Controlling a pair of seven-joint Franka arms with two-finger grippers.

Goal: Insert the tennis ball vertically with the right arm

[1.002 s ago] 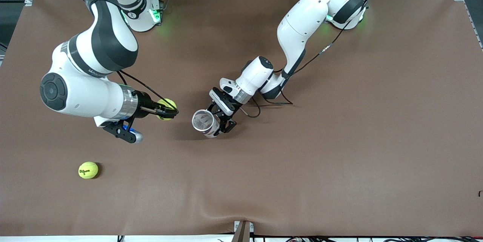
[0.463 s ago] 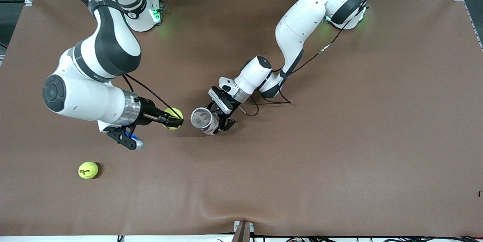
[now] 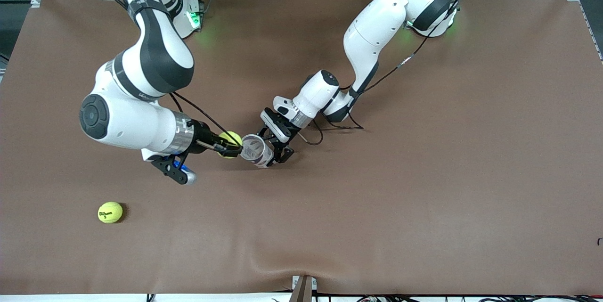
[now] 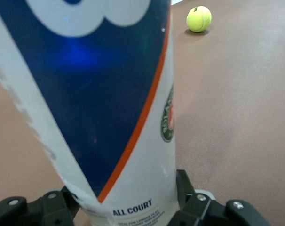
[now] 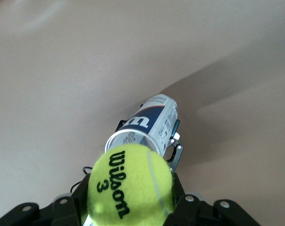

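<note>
Tennis ball (image 3: 230,144), light, fuzzy, springy, best held across its middle: right gripper (image 3: 234,147) is clenching it beside the can (image 3: 255,150), which left gripper (image 3: 274,151) is clasping.

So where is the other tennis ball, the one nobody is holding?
The loose tennis ball lies on the brown table toward the right arm's end, nearer the front camera than both grippers.
</note>
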